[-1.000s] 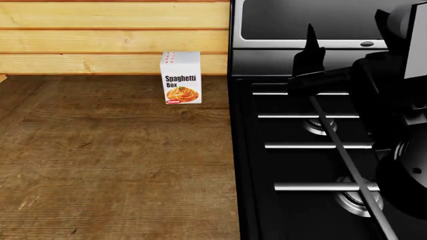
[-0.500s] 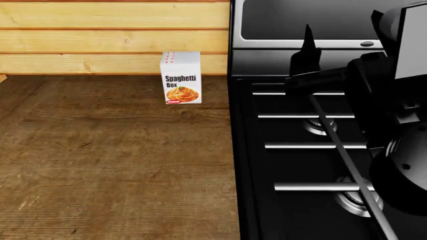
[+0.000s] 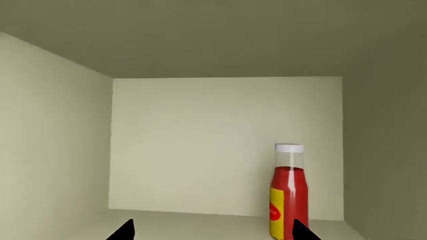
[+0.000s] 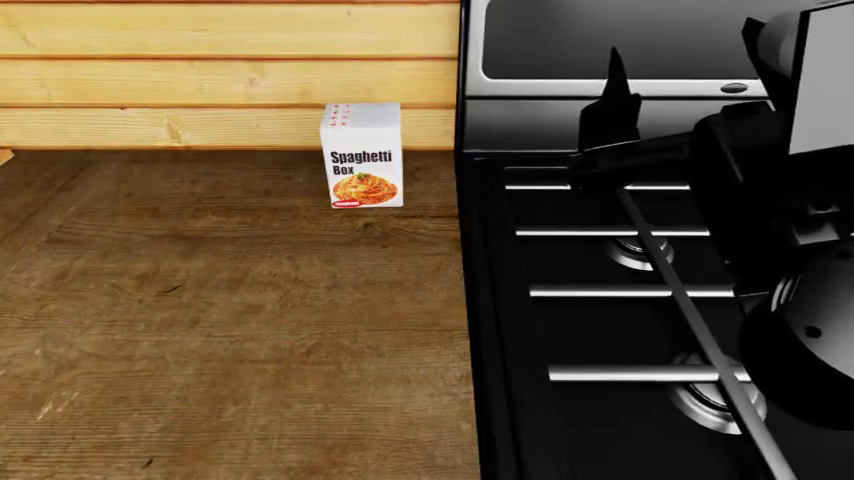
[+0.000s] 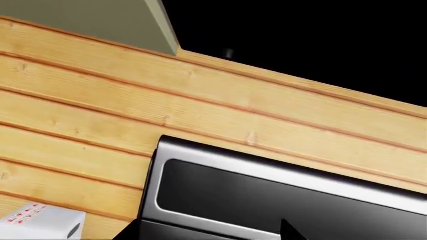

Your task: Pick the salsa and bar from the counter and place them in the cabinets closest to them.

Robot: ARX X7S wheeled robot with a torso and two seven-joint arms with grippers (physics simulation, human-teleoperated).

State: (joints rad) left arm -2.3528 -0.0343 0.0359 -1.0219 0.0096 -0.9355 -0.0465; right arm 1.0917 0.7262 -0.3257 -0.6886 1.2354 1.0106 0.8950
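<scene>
The bar is out of view. The brown wood-grain counter (image 4: 227, 330) fills the left of the head view. My left gripper (image 3: 213, 233) shows only in its wrist view. It is open and empty inside a pale cabinet (image 3: 200, 145), with one fingertip (image 3: 303, 232) close to the salsa, a red bottle (image 3: 288, 190) that has a white cap and yellow label. My right gripper (image 4: 614, 110) hangs above the black stove (image 4: 601, 300). Its wrist view shows it (image 5: 208, 235) open and empty, facing the stove's back panel (image 5: 267, 195).
A white spaghetti box (image 4: 362, 155) stands at the back of the counter against the plank wall (image 4: 200, 80), beside the stove; its corner also shows in the right wrist view (image 5: 40, 222). A pale cabinet underside (image 5: 87, 20) hangs above the wall.
My right arm shifted slightly to the left over the stove, then held still. The spaghetti box has not moved.
</scene>
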